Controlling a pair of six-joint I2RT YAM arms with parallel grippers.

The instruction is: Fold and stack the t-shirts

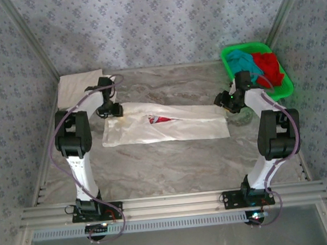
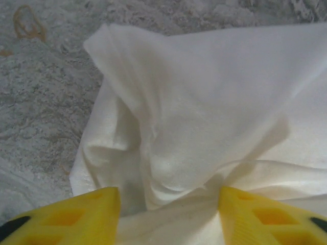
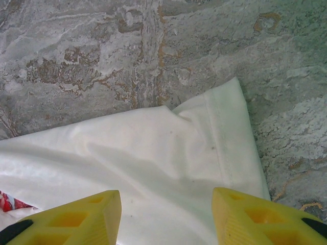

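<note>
White t-shirt (image 1: 175,127) | left end effector (image 2: 168,204) spread, cloth between | right end effector (image 3: 166,204) spread over hem

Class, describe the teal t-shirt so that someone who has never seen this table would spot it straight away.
Start at the marbled table and go to its far right corner, where a green basket sits. Two crumpled tees lie inside; the teal t-shirt is the left one, beside the red t-shirt, and only it is blue-green.
</note>
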